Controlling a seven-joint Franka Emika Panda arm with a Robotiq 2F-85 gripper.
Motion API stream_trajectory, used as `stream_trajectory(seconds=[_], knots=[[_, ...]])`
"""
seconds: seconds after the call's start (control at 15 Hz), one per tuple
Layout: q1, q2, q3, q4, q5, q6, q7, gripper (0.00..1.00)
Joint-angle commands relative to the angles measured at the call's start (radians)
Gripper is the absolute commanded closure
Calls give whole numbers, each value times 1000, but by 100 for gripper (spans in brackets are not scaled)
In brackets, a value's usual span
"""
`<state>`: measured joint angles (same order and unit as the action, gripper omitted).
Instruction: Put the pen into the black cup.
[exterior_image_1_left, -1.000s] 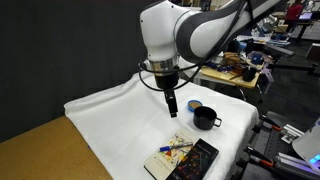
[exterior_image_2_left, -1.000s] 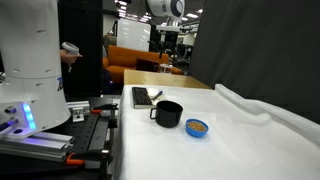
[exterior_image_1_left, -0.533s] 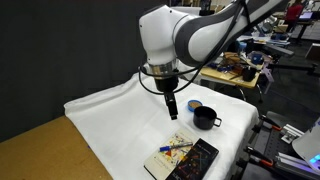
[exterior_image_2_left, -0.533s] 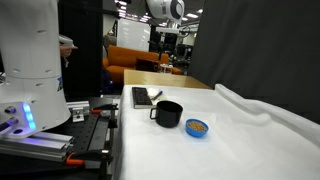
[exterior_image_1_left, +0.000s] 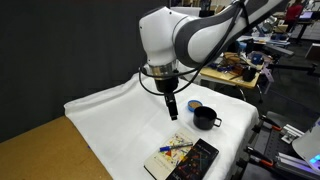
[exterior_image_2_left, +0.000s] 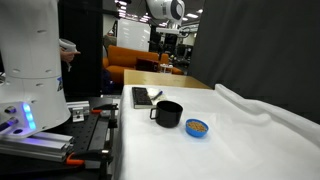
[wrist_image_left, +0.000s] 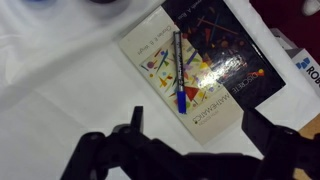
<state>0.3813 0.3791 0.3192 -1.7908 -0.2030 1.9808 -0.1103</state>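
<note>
Hanging above the white cloth (exterior_image_1_left: 110, 112) in an exterior view, the gripper (exterior_image_1_left: 171, 108) holds nothing; the pen (exterior_image_1_left: 180, 147) lies on the book (exterior_image_1_left: 160, 163), with the black cup (exterior_image_1_left: 205, 118) farther right. In an exterior view, the black cup (exterior_image_2_left: 167, 113) stands near a blue bowl (exterior_image_2_left: 197, 127). In the wrist view, the jaws stand wide apart above the pen (wrist_image_left: 179, 72).

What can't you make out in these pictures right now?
- Inside of the cup: in an exterior view, the low angle lets its own wall hide the bottom.
- Pen: clear in the wrist view, but in the low-angle exterior view too small to trace on the book.
- Tool: open; in the wrist view it is blurred, and the bottom edge cuts off its body.
</note>
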Motion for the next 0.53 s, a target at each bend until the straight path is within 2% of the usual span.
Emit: stream_trajectory(seconds=[0.0, 0.47], knots=[[-5, 43, -11, 41, 18, -7, -23, 0], [-12, 196, -40, 146, 47, -41, -44, 0]])
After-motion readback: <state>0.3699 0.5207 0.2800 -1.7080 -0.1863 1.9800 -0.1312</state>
